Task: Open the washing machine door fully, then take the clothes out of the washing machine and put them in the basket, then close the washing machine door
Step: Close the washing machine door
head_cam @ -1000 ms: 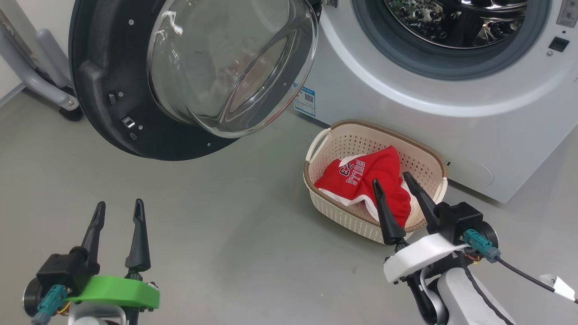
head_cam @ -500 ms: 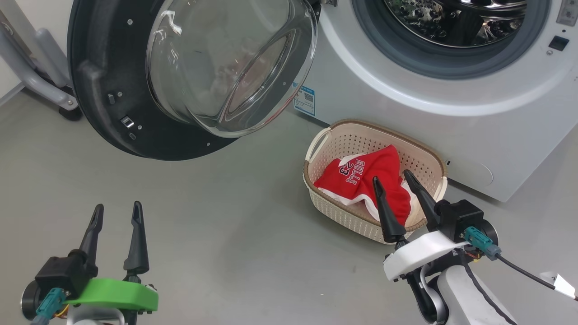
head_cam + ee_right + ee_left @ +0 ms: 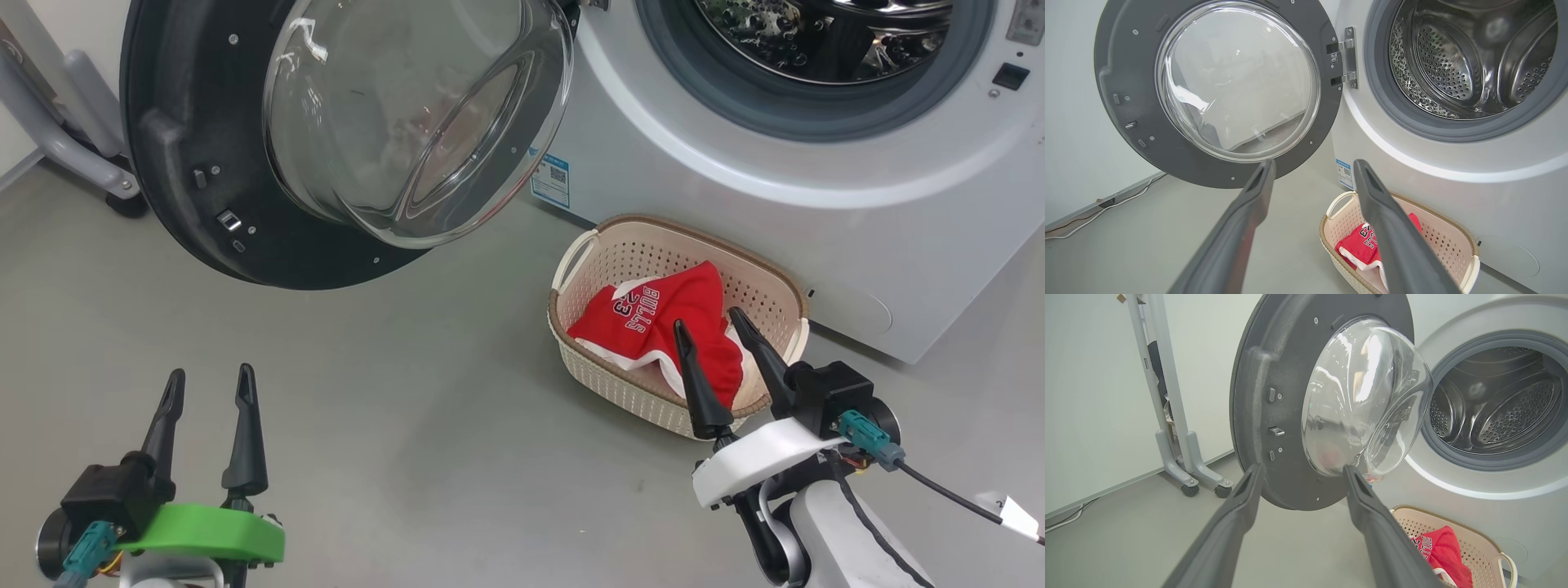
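Washing machine door (image 3: 351,139) is swung wide open across the upper left of the head view, and the washing machine (image 3: 735,204) sits at upper right. The clothes (image 3: 653,322), a red BULLS 23 jersey plus some white, sit in the basket (image 3: 620,384) on the floor, centre-right. Left gripper (image 3: 210,376) is at lower left, right gripper (image 3: 707,320) over the basket's near edge, both jaws spread, holding nothing.

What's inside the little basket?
A red BULLS 23 jersey with white trim lies in the basket. Whatever is under it is covered.
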Robot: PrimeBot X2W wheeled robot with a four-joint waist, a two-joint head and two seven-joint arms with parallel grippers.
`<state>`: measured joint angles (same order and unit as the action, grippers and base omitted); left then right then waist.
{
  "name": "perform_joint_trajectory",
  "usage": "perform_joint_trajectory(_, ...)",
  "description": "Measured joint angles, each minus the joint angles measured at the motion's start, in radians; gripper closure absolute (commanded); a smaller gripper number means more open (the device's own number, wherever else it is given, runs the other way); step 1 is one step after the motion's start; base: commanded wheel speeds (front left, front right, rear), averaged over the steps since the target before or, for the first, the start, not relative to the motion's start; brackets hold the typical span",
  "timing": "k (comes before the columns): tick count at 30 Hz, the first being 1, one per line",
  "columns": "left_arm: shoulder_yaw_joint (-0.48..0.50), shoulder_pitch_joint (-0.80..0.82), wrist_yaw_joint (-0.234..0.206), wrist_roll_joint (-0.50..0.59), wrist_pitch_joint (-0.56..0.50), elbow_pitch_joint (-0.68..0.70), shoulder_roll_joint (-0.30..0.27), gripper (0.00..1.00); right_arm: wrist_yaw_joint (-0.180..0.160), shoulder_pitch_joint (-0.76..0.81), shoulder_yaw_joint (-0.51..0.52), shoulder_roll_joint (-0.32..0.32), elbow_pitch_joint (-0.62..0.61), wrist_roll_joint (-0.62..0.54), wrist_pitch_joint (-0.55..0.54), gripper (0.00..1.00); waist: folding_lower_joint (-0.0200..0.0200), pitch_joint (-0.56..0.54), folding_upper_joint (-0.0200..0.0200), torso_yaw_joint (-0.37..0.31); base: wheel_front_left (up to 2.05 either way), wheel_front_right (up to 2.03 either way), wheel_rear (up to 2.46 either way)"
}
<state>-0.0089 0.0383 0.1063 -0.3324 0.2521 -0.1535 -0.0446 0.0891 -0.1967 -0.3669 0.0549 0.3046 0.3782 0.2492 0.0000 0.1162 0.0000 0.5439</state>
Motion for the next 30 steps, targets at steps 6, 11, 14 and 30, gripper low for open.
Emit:
perform_joint_trajectory(6,-0.001,0.0,0.0,0.0,0.0,0.0,0.001,0.91,-0.01,0.0,-0.004,0.0,-0.003,0.0,0.0,0.0,0.0,0.015,0.0,0.0,0.0,0.0,0.0)
perform_joint_trajectory(11,0.01,0.0,0.001,-0.016,0.0,0.0,0.004,1.0,-0.013,0.0,-0.019,0.002,-0.003,-0.002,0.0,0.0,0.0,0.038,0.0,0.002,0.0,0.0,0.0)
perform_joint_trajectory(14,0.011,0.0,0.001,-0.016,0.0,0.001,0.004,1.0,-0.02,0.0,-0.026,0.002,-0.005,-0.012,0.0,0.0,0.0,0.055,0.0,0.002,0.0,0.0,0.0)
perform_joint_trajectory(30,0.207,0.171,0.013,-0.083,0.0,0.114,-0.14,1.0,-0.04,-0.009,-0.059,0.043,-0.014,-0.079,-0.015,0.0,0.0,0.205,0.0,-0.011,0.0,0.0,0.0)
